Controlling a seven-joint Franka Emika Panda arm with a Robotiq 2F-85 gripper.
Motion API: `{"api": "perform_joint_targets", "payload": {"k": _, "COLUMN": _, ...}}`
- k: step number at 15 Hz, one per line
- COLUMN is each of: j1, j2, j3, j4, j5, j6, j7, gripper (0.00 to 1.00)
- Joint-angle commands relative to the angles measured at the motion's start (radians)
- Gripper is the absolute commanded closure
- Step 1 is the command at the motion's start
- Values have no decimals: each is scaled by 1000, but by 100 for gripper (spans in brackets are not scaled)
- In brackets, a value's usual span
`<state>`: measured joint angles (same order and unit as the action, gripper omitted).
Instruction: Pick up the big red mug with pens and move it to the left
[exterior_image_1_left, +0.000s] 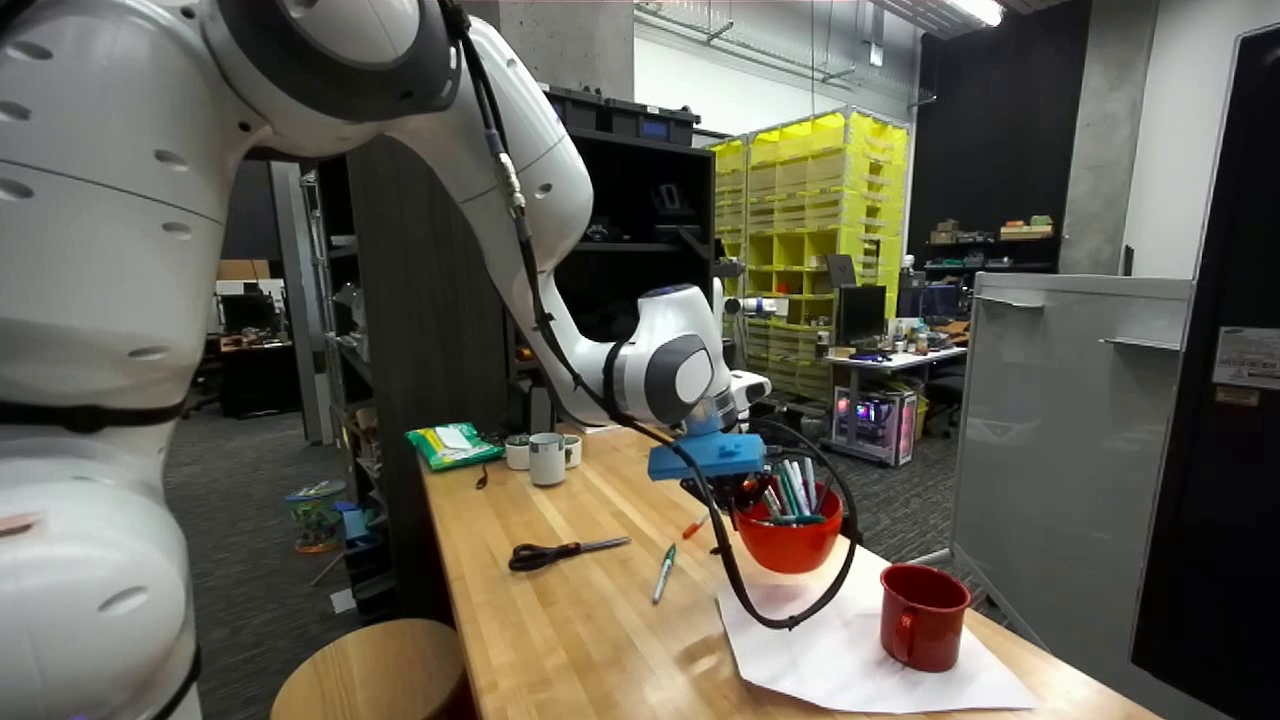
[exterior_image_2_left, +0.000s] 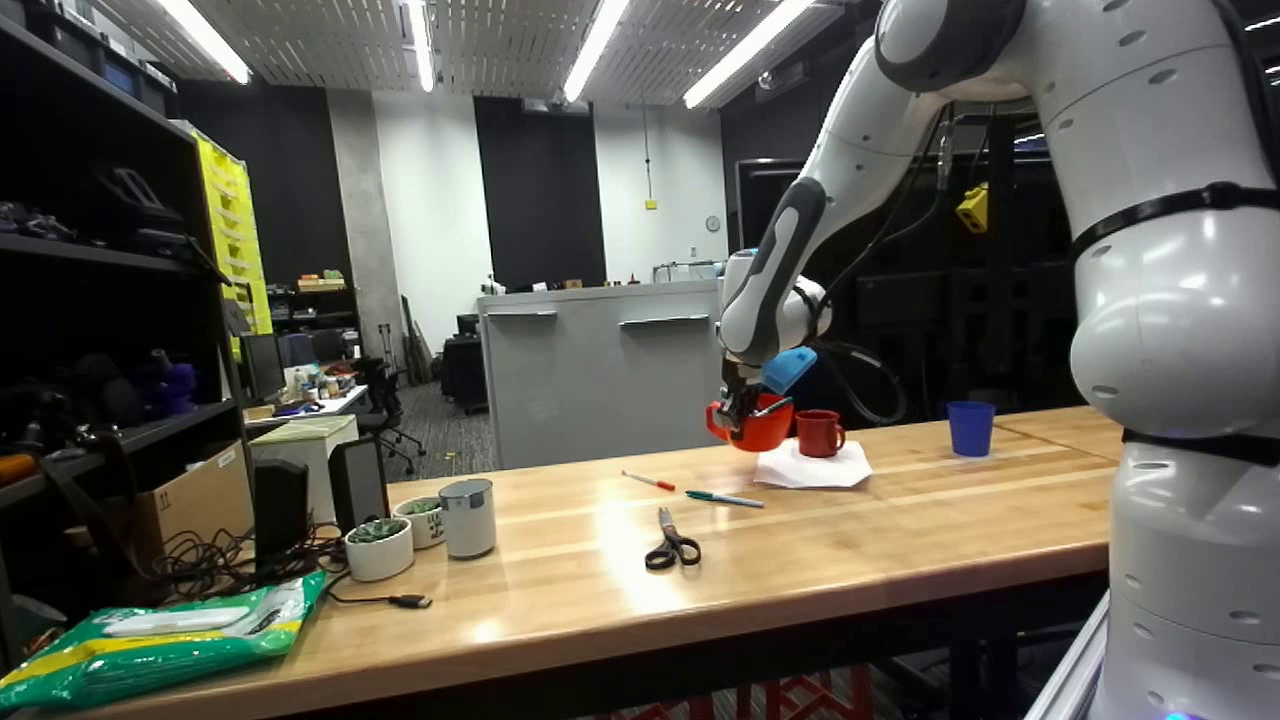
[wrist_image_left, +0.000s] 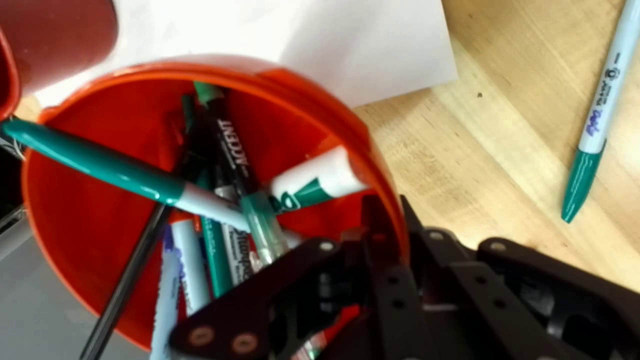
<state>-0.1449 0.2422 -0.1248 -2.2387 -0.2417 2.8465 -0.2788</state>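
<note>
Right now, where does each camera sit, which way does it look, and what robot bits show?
An exterior view: beside the arm, which fills the picture's left, looking along the table toward the green packet.
An exterior view: nearer that packet, facing across the table toward the grey cabinet; arm at picture's right.
Wrist view: on the arm, looking down into the big red mug; only the gripper shows.
Both exterior views share the scissors and dark red mug.

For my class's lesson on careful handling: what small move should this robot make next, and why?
Probably ease the big red mug left without tipping it: the fingers pinch its rim, it hangs above the table, pens stick out of it, and the dark red mug stands nearby.
</note>
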Motion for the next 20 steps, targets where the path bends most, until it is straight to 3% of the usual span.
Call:
{"api": "perform_joint_targets", "payload": {"k": 1, "j1": 32, "j2": -42, "j3": 3, "j4": -13, "j5": -55, "j6": 7, "j7": -7, "gripper": 98}}
{"api": "perform_joint_targets", "payload": {"k": 13, "j1": 156, "j2": 112, "j3": 43, "j4": 236, "j5": -259, "j6": -106, "j7": -66, "gripper": 98}}
{"api": "perform_joint_targets", "payload": {"k": 20, "j1": 210, "j2": 239, "j3": 131, "j4": 425, "j5": -301, "j6": -282, "j7": -263, "gripper": 98}}
